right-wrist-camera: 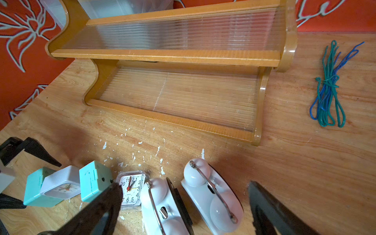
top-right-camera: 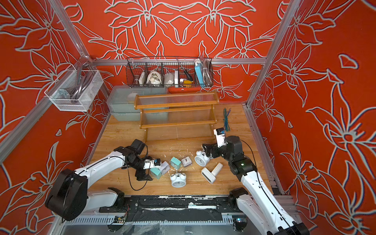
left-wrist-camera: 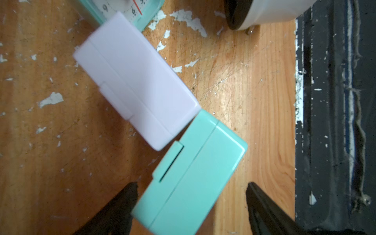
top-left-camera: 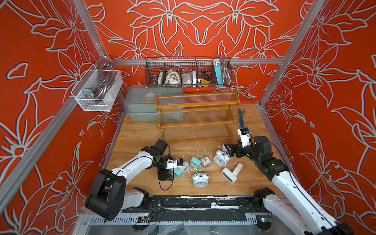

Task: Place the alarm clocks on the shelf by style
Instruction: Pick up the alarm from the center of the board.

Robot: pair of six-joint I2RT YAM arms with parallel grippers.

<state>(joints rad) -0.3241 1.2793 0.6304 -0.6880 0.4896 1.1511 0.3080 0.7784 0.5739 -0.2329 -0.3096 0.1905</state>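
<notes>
Alarm clocks (top-left-camera: 200, 181), nine counted, sit clustered on the near half of the bench (top-left-camera: 219, 189), in front of the shelf (top-left-camera: 196, 105). Teal square clock (left-wrist-camera: 189, 183): glossy case, button strip uppermost, standing between the spread fingers of the left pincer (left-wrist-camera: 192, 184), one finger close at its side, the other clear of it. Its long axis runs diagonal to the bench's front edge, and one corner touches a white square clock (left-wrist-camera: 138, 81). The right pincer (right-wrist-camera: 183, 186) gapes wide over two white twin-bell clocks (right-wrist-camera: 213, 195), which stand side by side, bells uppermost.
</notes>
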